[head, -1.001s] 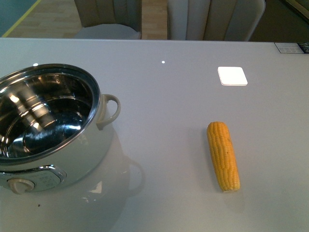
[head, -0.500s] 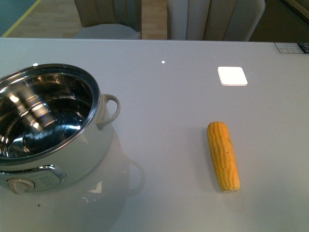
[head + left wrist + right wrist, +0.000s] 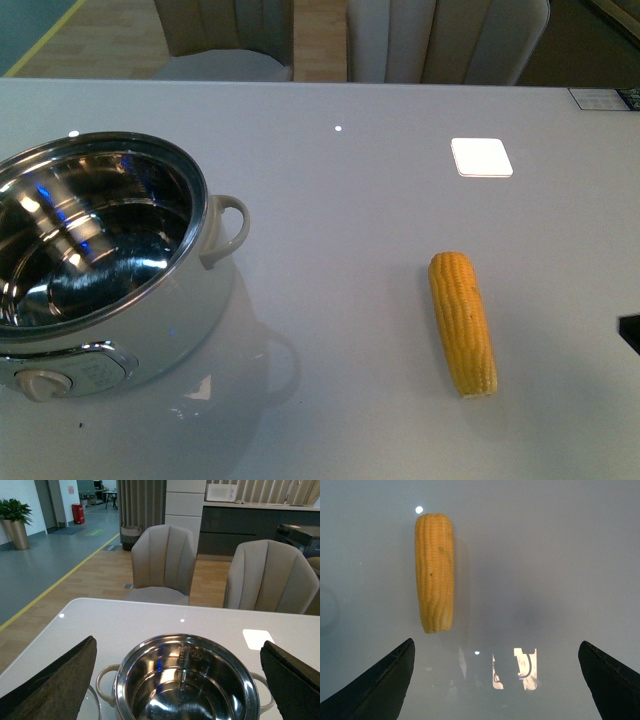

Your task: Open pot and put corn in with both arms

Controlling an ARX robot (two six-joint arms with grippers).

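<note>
one ribbed yellow corn [image 3: 463, 322] on glossy table [image 3: 350, 210]; shiny steel-lined pot [image 3: 178, 312], lidless, partly cut off; i see left gripper [image 3: 177, 641] and right gripper [image 3: 496, 641] spread, empty.

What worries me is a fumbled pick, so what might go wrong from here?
The corn lies off to one side of the open right end effector; closing without re-centring would likely miss it.
Nudged, it may roll on the glossy table.
The left end effector, open and facing the pot, could crowd the drop.
</note>
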